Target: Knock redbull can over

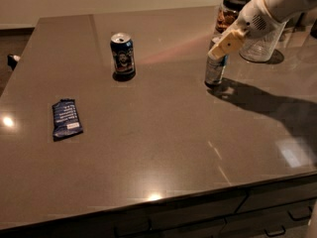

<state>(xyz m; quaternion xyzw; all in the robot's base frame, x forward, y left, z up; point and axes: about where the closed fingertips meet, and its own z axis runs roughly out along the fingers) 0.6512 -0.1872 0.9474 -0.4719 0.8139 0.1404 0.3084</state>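
The redbull can (214, 71) is a slim silver can with light blue markings. It stands upright on the brown table (148, 133) at the right. My gripper (223, 46) comes in from the upper right on a white arm. Its cream-coloured tip is at the can's top and covers the rim. The can's lower body shows below it.
A shorter dark blue can (122, 55) with a picture stands left of centre at the back. A blue snack packet (66, 118) lies flat at the left. A lidded jar of snacks (230, 13) and a clear glass container (260, 46) stand behind the gripper. Drawers run along the table's front edge.
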